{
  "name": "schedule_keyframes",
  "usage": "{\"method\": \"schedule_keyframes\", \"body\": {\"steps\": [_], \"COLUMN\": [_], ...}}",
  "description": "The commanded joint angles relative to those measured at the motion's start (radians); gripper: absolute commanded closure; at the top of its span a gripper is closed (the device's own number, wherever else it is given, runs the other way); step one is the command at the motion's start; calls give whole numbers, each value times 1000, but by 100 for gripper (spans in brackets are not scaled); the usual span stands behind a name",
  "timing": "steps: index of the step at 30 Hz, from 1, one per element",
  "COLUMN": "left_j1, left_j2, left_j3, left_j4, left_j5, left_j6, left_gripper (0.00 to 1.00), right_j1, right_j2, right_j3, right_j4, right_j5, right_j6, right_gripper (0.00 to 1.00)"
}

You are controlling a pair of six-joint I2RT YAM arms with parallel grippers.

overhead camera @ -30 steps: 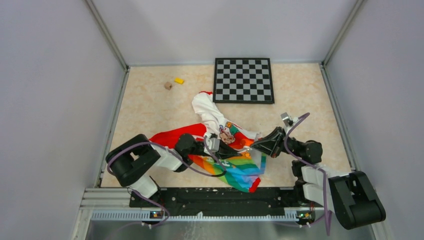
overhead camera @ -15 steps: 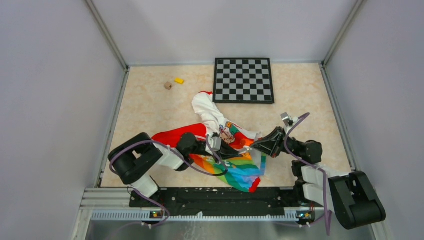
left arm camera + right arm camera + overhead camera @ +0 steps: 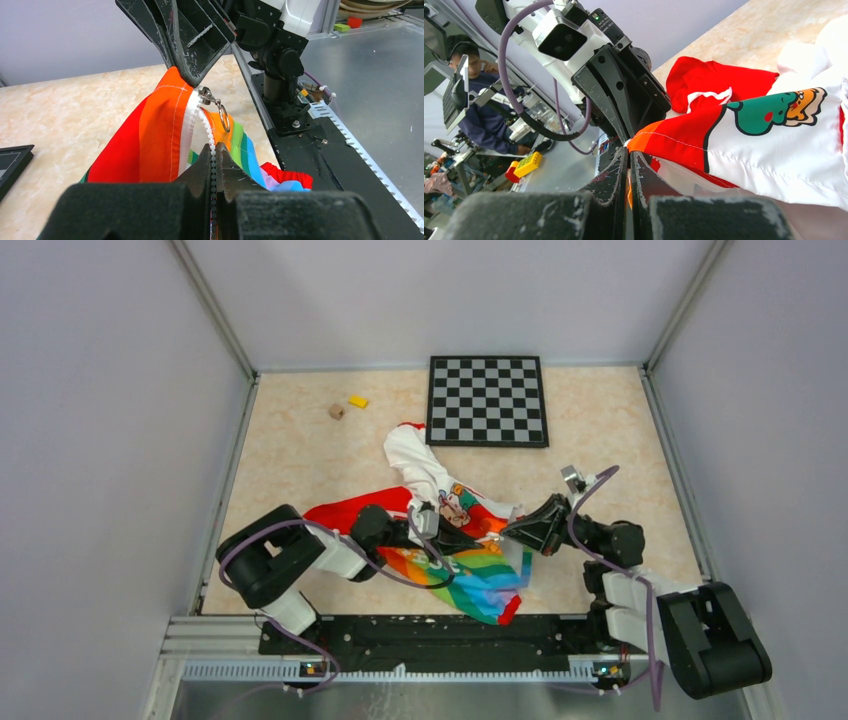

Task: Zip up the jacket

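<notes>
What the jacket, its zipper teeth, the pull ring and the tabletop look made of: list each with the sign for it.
jacket: soft cloth, matte; stitched seam and loose folds show.
zipper teeth: probably white moulded plastic; chunky and dull.
pull ring: apparently metal; thin, with a silvery glint.
tabletop: smooth, marble-look beige veining; stone or laminate, cannot tell which.

Robotics lab, boxed test cell. Marble-look worktop [image 3: 300, 460] closed in by plain grey panel walls [image 3: 100, 490] on aluminium frame posts [image 3: 212, 310]. Left arm [image 3: 270, 565] and right arm [image 3: 700, 635] bolted to black base plate [image 3: 450, 632]. Slotted metal rail [image 3: 450, 671] runs along near edge. Purple cable [image 3: 500, 50] looped over wrist camera housing. Beyond cell: person [image 3: 481, 120] in blue top seated at monitor [image 3: 455, 95], cluttered benches, toy bricks [image 3: 524, 167] on metal surface.
</notes>
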Motion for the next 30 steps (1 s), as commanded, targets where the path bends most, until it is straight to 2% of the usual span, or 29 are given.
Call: {"method": "schedule_keyframes", "body": {"steps": [1,11,16,19,22,30], "left_j1": [4,4,4,4,4,4], "left_j2": [-8,9,29,25,24,47], "left_j3": [5,-14,-9,-17,-15,-11], "left_j4": [84,92,128,154,167,186], "left_j5": [21,68,89,87,93,86], "left_j6": [-33,-50,-63,-66,-71,-74], "left_gripper": [100,100,100,100,100,100], "right_j1": [11,12,11,11,22,31], "right_j2": [-3,-36,-15,45,84,54], "right_j3": [-6,3,-3,-12,-3,-3], "right_j4": [147,75,125,216,224,225], "right_j5": [-3,11,3,-2,-11,-16], "right_j6": [-30,-62,-50,-22,-27,-22], "right_gripper": [100,100,100,100,100,100]}}
